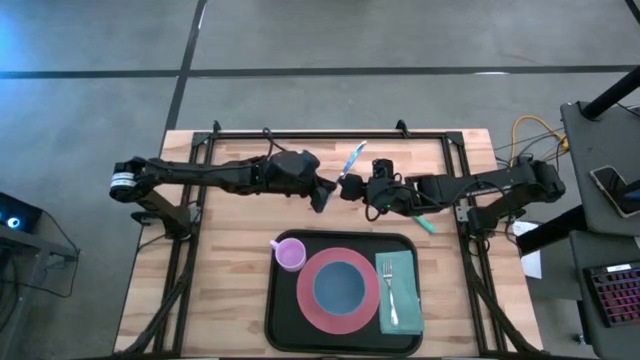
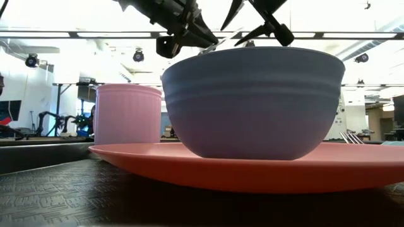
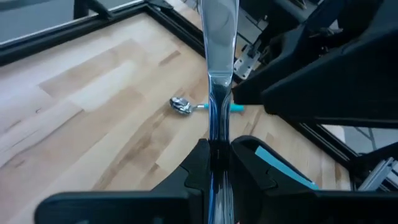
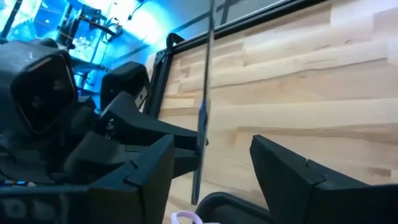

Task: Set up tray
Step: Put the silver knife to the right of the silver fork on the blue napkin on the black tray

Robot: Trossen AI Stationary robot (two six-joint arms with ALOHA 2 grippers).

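The knife (image 1: 352,160) is a slim metal piece with a blue sheen, held above the wooden table behind the tray. My left gripper (image 1: 322,192) is shut on it. My right gripper (image 1: 350,185) faces it from the right and is open. In the right wrist view its two fingers stand apart on either side of the knife (image 4: 202,118) without touching it. The black tray (image 1: 275,320) lies at the near edge. It carries a pink cup (image 1: 290,254), a pink plate (image 1: 305,290) with a blue bowl (image 1: 340,285), and a teal napkin (image 1: 405,265) with a fork (image 1: 390,290). My left gripper (image 3: 217,149) pinches the knife between its two fingers on the narrow stretch (image 3: 217,134) below the wide blade. The fingers cross the knife, which juts out to both sides of them, its blade toward the far edge. The knife is lifted clear of the table.
A spoon with a teal handle (image 1: 426,224) lies on the wood under my right arm, its bowl (image 3: 180,104) showing in the left wrist view. Black frame rails run along the table's far edge and sides. Bare wood lies left of the tray.
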